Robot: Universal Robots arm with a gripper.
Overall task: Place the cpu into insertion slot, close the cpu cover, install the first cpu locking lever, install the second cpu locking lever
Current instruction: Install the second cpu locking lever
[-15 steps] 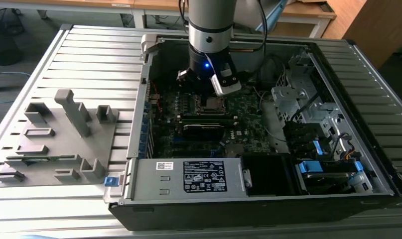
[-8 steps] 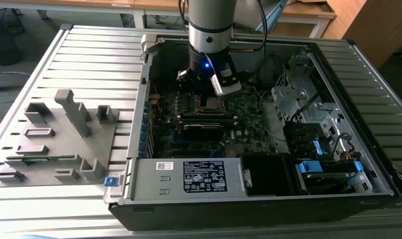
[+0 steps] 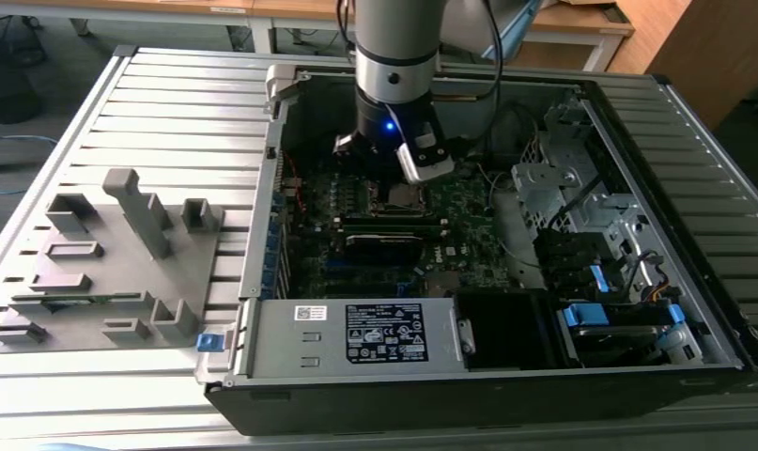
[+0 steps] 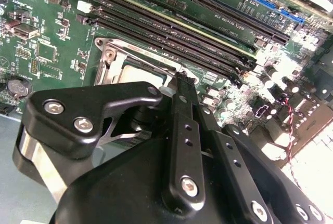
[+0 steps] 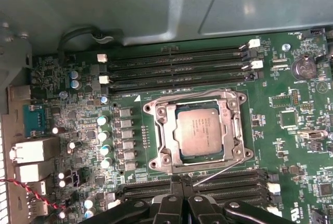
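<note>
**CPU seated, cover down, gripper hovering at the socket edge**

Ribbed grey metal tabletop is carrying an open computer case with a grey fixture block lying off to the exterior view's left. Inside the case, the arm is reaching straight down over the green motherboard, with its gripper hanging just above the board.

The fingers are sitting pressed together, tip against tip, pinching nothing that can be seen. Directly ahead of the fingertips, very near them, the cpu is lying flat in the insertion slot, its dull silver top showing through the window of the cpu cover, which is lying down flat around the chip. A thin wire locking lever is slanting from the socket's near corner toward the fingertips, and its end is lying just beside them; whether they are touching it is unclear.

Long black memory slots are running beyond the socket, and another bank is lying beside the fingertips. In the second wrist view the gripper is sitting at the socket's rim.
</note>
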